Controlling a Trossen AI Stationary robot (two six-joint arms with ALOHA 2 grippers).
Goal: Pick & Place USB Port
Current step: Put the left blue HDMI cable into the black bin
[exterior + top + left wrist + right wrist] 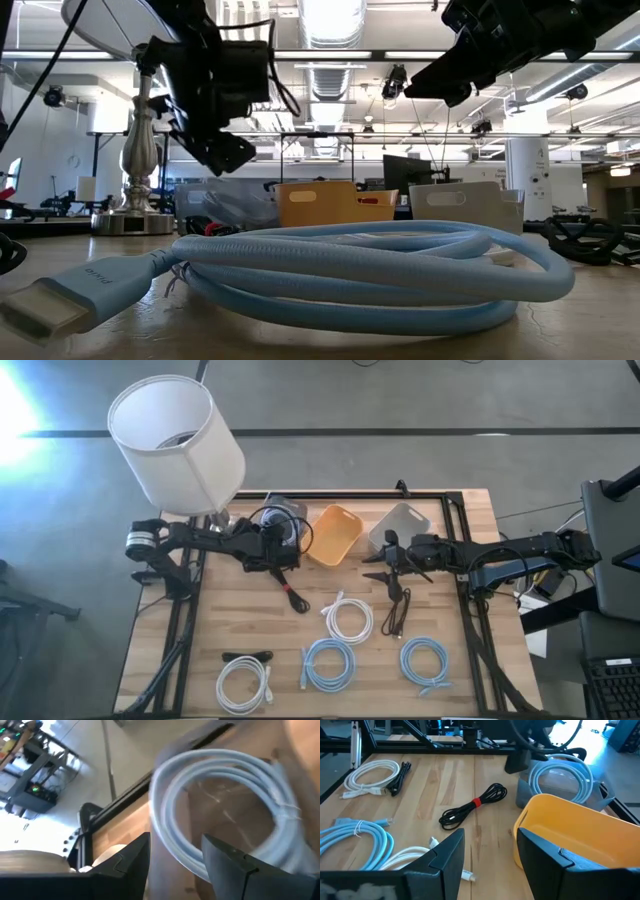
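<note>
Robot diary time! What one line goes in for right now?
left gripper: open, over grey bin holding blue cable | right gripper: open, above table near black cable | yellow bin: looks empty

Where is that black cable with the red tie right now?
In the high view, the black cable with the red tie lies on the table, just in front of the orange bin, below the left gripper.

A light-blue coiled cable (220,815) lies inside the grey bin (555,787), directly ahead of the left arm's parted jaws and just beyond their tips. Its loops are bunched, one on another, filling the bin's floor, tilted slightly against a wall.
</note>
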